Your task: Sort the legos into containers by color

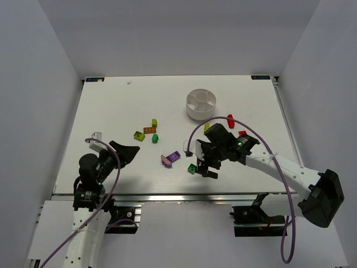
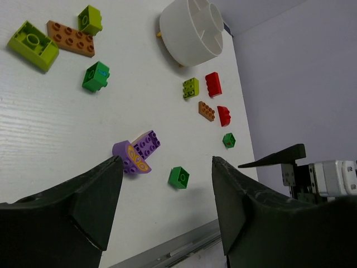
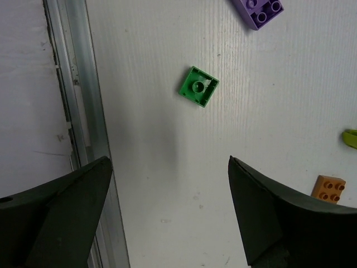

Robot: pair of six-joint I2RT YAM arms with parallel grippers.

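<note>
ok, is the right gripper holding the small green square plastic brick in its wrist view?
No: the small green square plastic brick lies on the white table, apart from the right gripper, whose jaws stand open.

white dish [image 1: 198, 114], white table [image 1: 128, 106], green, lime, orange, red, purple legos [image 3: 198, 86], black fingers [image 3: 56, 218]

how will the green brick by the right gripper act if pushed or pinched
The green brick looks like rigid plastic, so probably won't flex. Small and seemingly hollow: likely light. Flat-sided on the smooth table, it should slide, not roll.
</note>
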